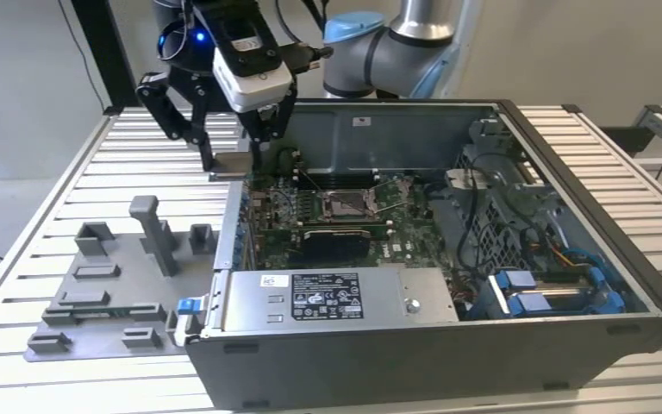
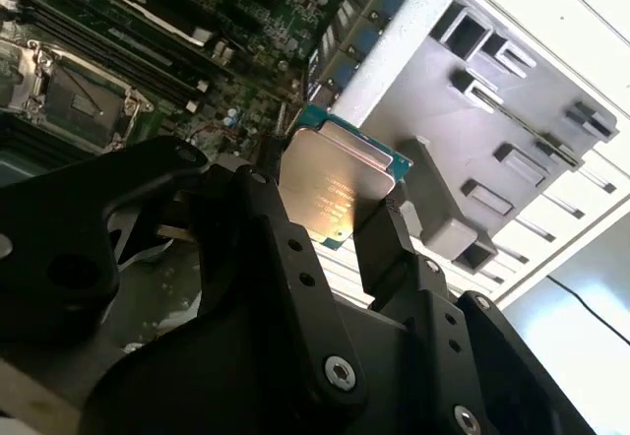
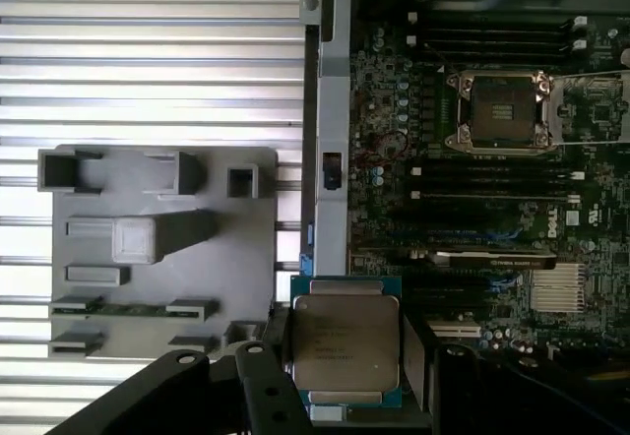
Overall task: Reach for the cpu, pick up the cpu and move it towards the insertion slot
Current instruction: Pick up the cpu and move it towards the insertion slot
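Observation:
My gripper is shut on the cpu, a flat silvery square with a thin edge. In the exterior view it hangs above the case's wall on that view's left, just outside the board. Both wrist views show the cpu clamped by its edges between the black fingers. The insertion slot, a shiny metal frame with a dark centre on the green board, lies inside the case to the exterior view's right of the gripper, and appears in both wrist views.
A grey fixture plate with upright blocks lies on the ribbed table beside the open computer case. A power supply, blue drive brackets and cables sit inside the case. The arm stands behind.

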`<state>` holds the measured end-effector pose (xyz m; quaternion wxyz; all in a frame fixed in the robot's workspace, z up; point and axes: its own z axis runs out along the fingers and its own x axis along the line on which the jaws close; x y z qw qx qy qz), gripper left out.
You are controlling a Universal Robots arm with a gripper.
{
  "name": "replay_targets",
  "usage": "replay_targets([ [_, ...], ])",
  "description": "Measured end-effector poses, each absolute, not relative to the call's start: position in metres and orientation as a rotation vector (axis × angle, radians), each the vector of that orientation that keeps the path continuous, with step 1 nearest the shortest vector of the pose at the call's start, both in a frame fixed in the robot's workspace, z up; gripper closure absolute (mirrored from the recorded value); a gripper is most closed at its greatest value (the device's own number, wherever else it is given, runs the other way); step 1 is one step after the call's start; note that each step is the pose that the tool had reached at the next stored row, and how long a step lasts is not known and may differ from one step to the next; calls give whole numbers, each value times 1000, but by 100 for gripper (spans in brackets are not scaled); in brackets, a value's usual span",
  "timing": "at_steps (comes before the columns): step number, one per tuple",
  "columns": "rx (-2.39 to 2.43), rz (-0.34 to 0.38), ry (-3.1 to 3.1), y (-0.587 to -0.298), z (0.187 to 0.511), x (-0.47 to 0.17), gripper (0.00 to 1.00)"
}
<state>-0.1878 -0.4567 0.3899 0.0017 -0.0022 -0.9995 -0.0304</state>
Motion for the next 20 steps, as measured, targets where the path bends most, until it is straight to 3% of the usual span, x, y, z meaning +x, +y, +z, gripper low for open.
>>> replay_targets([
  [20, -7, -95, -3137, -457, 389, -144, 100],
])
